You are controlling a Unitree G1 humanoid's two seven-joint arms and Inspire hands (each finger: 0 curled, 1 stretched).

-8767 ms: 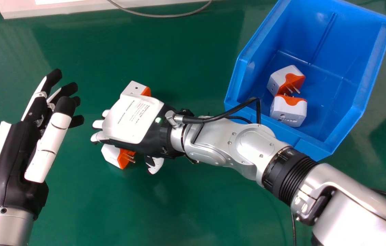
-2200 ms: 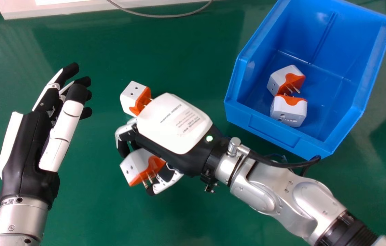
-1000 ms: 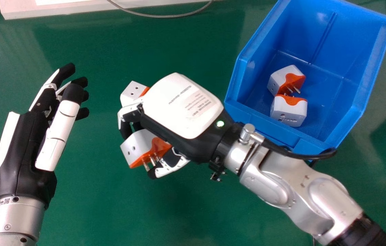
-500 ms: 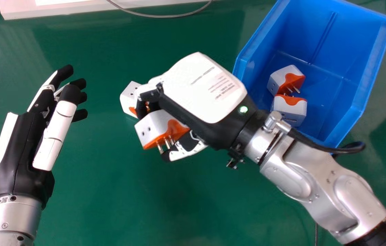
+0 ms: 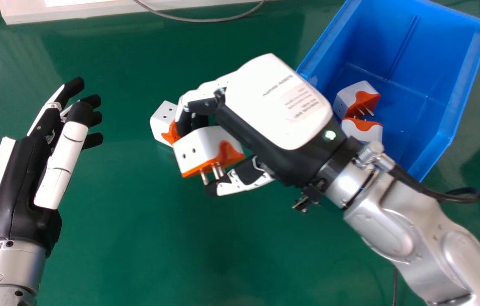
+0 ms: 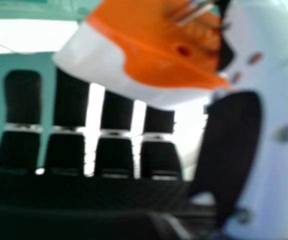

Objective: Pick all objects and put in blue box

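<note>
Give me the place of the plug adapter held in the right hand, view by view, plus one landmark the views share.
Head view: the plug adapter is just left of centre, between the right hand's fingers and thumb.
Right hand view: the adapter overlaps the fingers, its pronged orange side by the thumb.
Shared landmark: the right hand's thumb.

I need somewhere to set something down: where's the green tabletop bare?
Bare tabletop lies nearest the robot, between the left hand and right forearm, and farther off, between the loose adapter and white ledge. Crowded: the right hand, its held adapter and the loose one, bunched together.
</note>
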